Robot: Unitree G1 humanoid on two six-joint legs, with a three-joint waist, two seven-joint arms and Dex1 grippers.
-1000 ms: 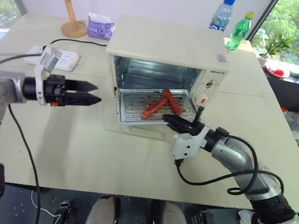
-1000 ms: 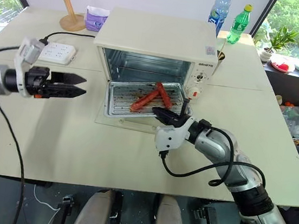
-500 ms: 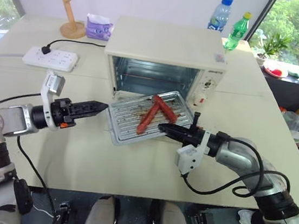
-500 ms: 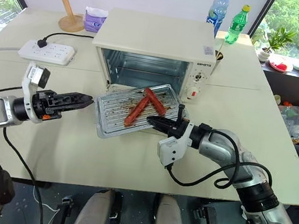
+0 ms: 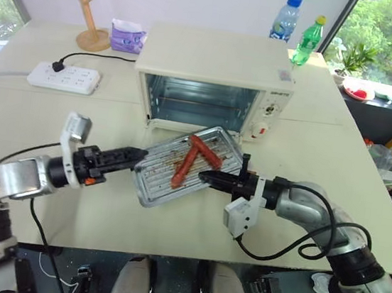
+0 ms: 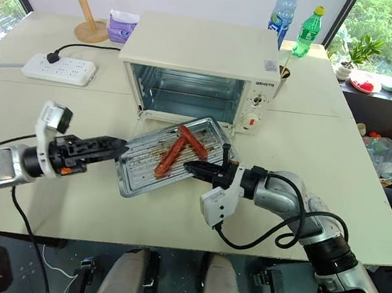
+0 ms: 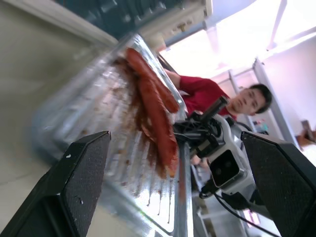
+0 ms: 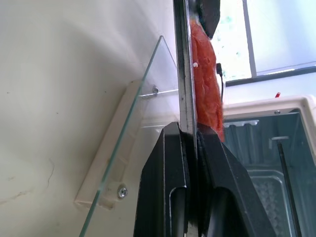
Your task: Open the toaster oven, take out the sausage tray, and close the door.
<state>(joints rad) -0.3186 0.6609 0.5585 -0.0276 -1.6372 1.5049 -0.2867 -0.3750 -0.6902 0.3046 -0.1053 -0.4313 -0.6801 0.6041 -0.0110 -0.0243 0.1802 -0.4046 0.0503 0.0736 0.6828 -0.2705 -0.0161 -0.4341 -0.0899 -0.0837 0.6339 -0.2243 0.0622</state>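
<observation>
Tray (image 5: 188, 165) is now fully out of the oven (image 5: 215, 81), held tilted above the worktop (image 5: 56, 119) in front of the dropped door (image 8: 129, 148); a second ago it still lay at the oven mouth. Right claw (image 5: 203, 178) is clenched on the tray's near right rim. Left claw (image 5: 136, 155) has come in from the left, fingers spread, tips at the tray's left edge, not yet gripping. Sausages (image 5: 193, 159) lie crossed on the tray, sliding risk with the tilt. Judgement: extraction done; remaining steps are setting the tray down and closing the door, which lies open and flat.
</observation>
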